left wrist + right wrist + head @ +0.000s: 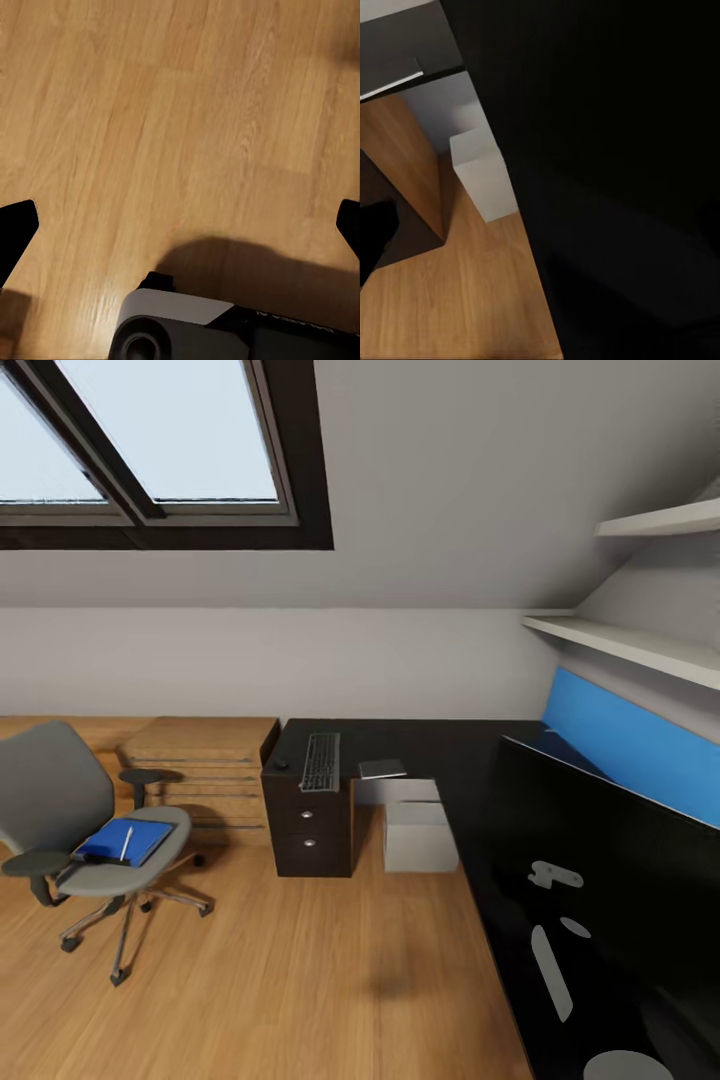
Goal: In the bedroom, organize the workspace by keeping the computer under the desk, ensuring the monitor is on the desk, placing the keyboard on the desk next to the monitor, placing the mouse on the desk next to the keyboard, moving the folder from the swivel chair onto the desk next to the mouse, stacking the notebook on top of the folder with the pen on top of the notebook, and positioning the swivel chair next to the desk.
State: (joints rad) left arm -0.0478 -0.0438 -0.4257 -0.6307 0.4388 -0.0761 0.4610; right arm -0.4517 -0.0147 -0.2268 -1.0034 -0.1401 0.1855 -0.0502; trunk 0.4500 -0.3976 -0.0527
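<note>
The grey swivel chair (pixel 60 810) stands on the floor at the left, apart from the desk. A blue folder (pixel 125 842) lies on its seat with a pen (pixel 127 841) on top. On the black desk (pixel 450 750) lie the keyboard (pixel 320 762), a small mouse (pixel 281 764) beside it and a dark flat notebook (pixel 382 768). The white computer (pixel 418 830) (pixel 484 176) sits under the desk. The big black monitor (pixel 610 860) stands close at the right. My left gripper (pixel 180 229) is open over bare floor. My right gripper (pixel 540 240) hangs open by the desk edge, one fingertip (pixel 375 240) showing.
A drawer unit (pixel 310 830) holds up the desk's left end, with a low wooden chest (pixel 205 760) beside it. Two wall shelves (pixel 640 645) run above the desk at the right. Open wooden floor (pixel 300 970) lies between me and the chair. My own base (pixel 225 330) shows below the left gripper.
</note>
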